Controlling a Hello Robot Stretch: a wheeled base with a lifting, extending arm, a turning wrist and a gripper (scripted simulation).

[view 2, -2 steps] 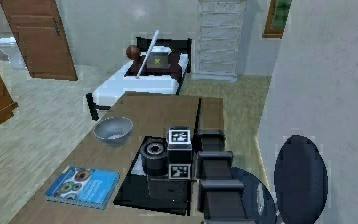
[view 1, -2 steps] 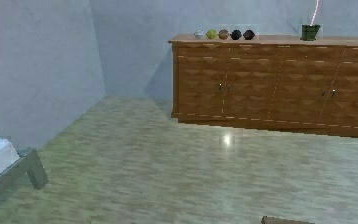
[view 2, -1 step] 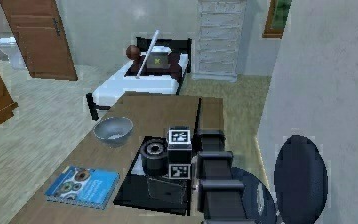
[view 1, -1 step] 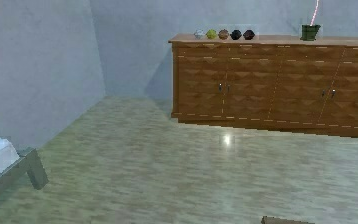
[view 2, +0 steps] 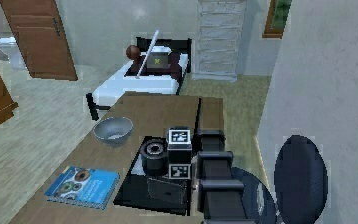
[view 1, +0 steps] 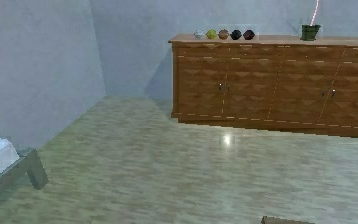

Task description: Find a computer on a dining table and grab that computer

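Closest on the wooden table lies a dark, flat computer, with a blue book just beside it. At the computer's right side is the gripper; I cannot tell whether it touches the computer or holds anything. A dark chair stands beside the table. Farther along the table sits a grey bowl. Beyond the table's far end is a bed.

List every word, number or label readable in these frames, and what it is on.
None can be read.
On the flat blue book cover on the brown wooden table: print too small to read.
On the two white squares at the dark arm: black marks, no legible text.
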